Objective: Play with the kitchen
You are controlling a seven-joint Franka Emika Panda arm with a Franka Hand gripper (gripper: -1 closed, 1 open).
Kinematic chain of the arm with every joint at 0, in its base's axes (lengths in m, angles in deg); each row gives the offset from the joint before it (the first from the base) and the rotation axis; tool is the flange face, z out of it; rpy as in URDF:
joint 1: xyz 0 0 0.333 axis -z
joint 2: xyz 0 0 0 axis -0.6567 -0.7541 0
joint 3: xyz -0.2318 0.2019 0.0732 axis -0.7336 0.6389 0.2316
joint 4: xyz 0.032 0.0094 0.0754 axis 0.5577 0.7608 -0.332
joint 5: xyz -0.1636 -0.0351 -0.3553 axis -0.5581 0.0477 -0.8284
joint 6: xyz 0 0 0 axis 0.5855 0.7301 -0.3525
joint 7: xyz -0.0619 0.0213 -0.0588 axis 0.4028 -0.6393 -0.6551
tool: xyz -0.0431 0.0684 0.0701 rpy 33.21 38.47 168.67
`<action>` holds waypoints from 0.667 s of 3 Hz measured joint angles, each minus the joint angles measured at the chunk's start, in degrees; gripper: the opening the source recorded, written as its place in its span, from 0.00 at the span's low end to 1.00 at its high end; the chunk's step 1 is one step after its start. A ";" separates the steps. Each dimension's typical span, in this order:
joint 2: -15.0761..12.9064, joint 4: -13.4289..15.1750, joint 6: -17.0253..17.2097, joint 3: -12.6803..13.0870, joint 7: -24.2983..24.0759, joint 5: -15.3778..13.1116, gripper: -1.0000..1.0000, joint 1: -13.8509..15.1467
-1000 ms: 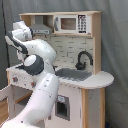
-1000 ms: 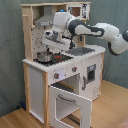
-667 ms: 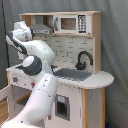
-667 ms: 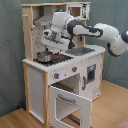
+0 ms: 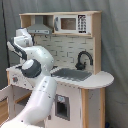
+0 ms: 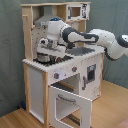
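Observation:
The kitchen [image 5: 75, 46] is a tall white and light-wood toy with a hood [image 5: 40, 28], microwave [image 5: 67, 23], black faucet [image 5: 83, 59] and grey sink [image 5: 71, 75]. In the second exterior view the kitchen [image 6: 35, 82] shows its oven door [image 6: 70, 102] hanging open, with knobs [image 6: 56, 75] above it. My gripper [image 6: 46, 52] hangs low over the dark stovetop [image 6: 44, 59], under the hood. In the first exterior view my white arm [image 5: 37, 65] hides the stovetop and the gripper's tip.
The open oven door juts out towards the second exterior view's front over a wooden floor [image 6: 15, 120]. A rounded counter end [image 5: 102, 79] sticks out at the first exterior view's right. Grey curtains hang behind the kitchen.
My gripper has sunk a little towards the stovetop and shifted slightly to the second exterior view's left. The oven door has stayed open.

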 joint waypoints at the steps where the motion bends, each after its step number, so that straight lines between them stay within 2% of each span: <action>1: -0.04 -0.02 0.00 0.00 0.01 0.00 0.00 0.00; 2: 5.05 -2.40 6.28 0.94 -2.36 0.01 0.00 -0.31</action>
